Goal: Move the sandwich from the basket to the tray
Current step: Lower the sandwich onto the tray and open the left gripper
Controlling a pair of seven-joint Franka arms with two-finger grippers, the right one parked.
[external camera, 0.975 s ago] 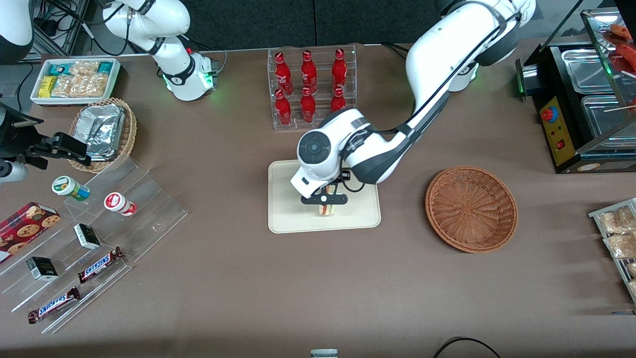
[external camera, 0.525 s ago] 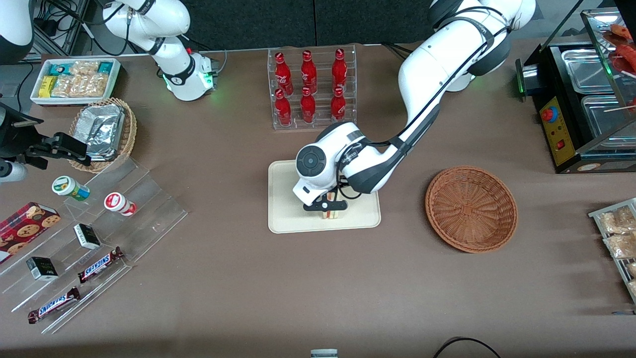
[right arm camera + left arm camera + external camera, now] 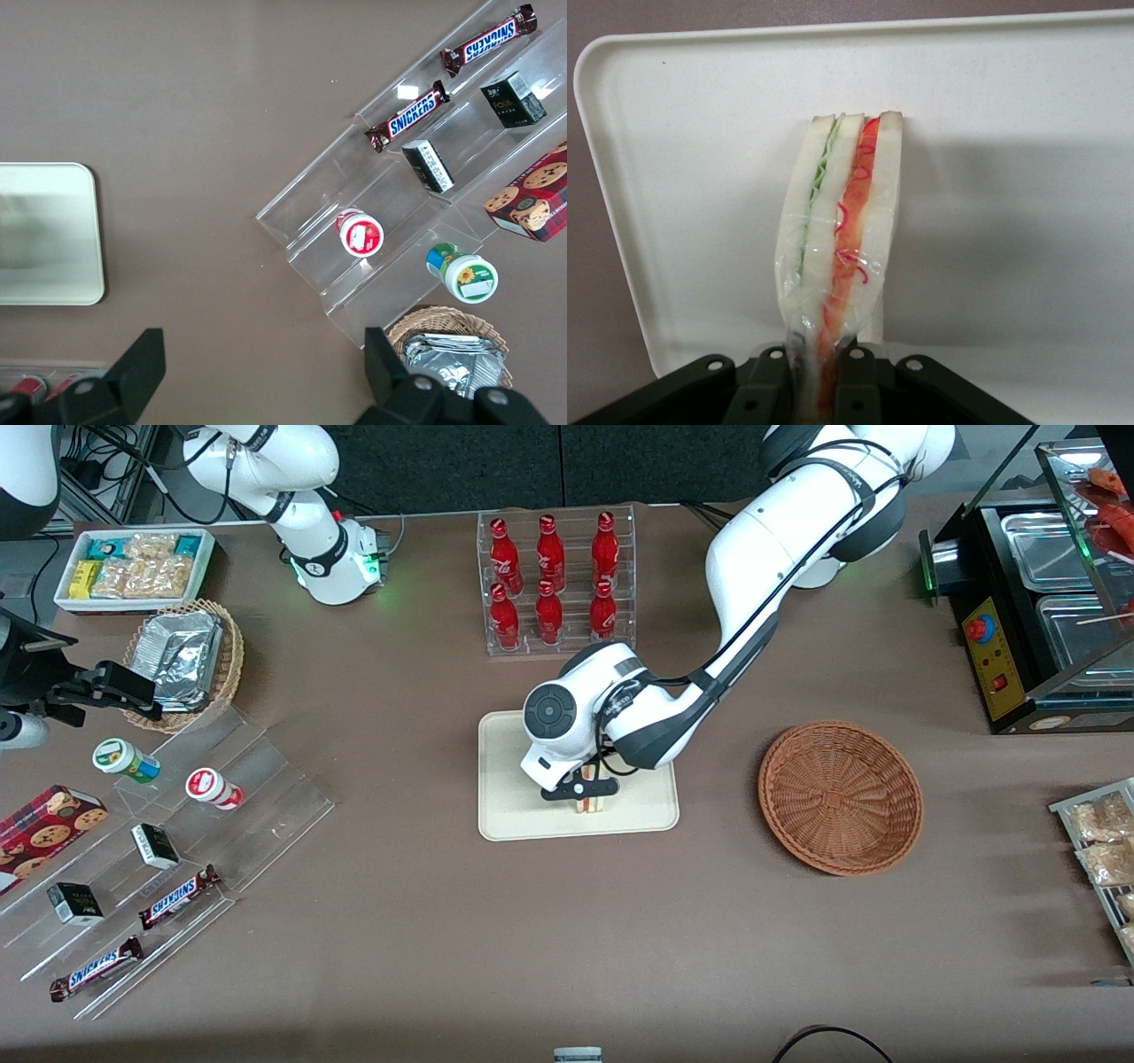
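Lowered jaws (image 3: 586,798) pinch sandwich (image 3: 842,230).

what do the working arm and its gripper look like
The left arm has glossy white shells with dark grey to black joint sections and a round dark cap on its wrist housing. A thin black cable runs along its outside. The gripper, over the tray, is black, with a flat crossbar and round bolt holes.
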